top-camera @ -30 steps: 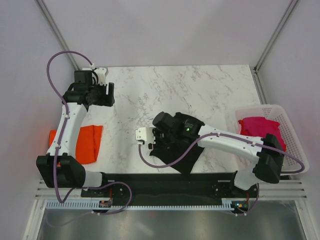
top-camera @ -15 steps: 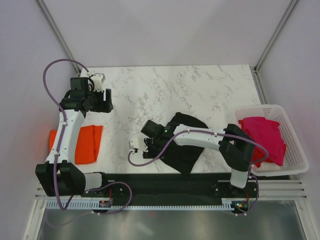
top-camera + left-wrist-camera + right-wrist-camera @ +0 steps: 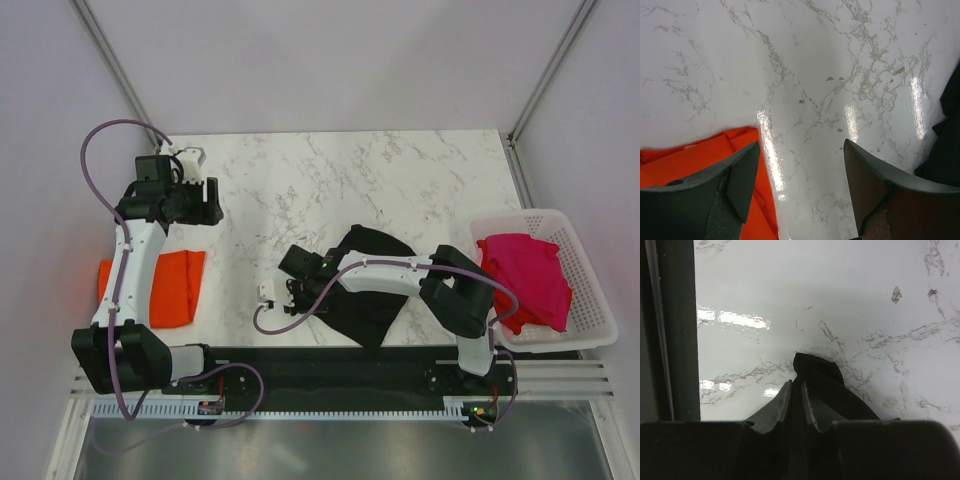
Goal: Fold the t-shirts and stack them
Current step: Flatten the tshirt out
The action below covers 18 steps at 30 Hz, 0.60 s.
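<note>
The black t-shirt (image 3: pixel 372 242) lies crumpled at the table's near middle, partly under my right arm. My right gripper (image 3: pixel 291 291) is at its left edge, shut on a fold of the black cloth (image 3: pixel 815 371) low over the marble. The orange t-shirt (image 3: pixel 177 286) lies folded flat at the near left; its corner shows in the left wrist view (image 3: pixel 685 159). My left gripper (image 3: pixel 212 200) hangs open and empty above bare marble beyond the orange shirt. The magenta-pink t-shirt (image 3: pixel 526 272) lies bunched in the basket.
The white slatted basket (image 3: pixel 592 300) stands at the table's right edge. A black rail (image 3: pixel 330 360) runs along the near edge and shows at the left of the right wrist view (image 3: pixel 675 330). The black shirt's edge (image 3: pixel 947 145) reaches into the left wrist view.
My right gripper has come down and slightly nearer the front edge, closing on the black shirt's edge. My left gripper has drifted slightly toward the front edge and stays open.
</note>
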### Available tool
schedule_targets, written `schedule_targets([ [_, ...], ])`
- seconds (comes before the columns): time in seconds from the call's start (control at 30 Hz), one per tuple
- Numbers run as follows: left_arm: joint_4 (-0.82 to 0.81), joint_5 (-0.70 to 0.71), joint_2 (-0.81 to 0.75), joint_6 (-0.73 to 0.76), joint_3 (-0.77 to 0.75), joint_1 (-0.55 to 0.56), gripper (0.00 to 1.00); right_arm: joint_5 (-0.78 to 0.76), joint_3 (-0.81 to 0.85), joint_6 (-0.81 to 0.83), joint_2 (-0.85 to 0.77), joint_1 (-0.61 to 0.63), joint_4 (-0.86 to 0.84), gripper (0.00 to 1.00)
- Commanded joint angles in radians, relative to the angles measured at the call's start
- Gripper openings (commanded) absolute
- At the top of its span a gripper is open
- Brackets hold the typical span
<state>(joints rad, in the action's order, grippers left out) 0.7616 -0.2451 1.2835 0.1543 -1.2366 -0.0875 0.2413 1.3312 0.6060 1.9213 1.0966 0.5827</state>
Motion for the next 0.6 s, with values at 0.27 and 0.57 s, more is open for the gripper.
schedule_targets([
  [0.27, -0.012, -0.04, -0.016, -0.028, -0.004, -0.021, 0.74, -0.078, 0.042, 0.014, -0.044, 0.002, -0.035, 0.0],
  [0.57, -0.027, -0.066, -0.026, -0.045, 0.04, -0.031, 0.73, -0.235, 0.293, 0.126, -0.317, -0.009, 0.04, 0.0],
])
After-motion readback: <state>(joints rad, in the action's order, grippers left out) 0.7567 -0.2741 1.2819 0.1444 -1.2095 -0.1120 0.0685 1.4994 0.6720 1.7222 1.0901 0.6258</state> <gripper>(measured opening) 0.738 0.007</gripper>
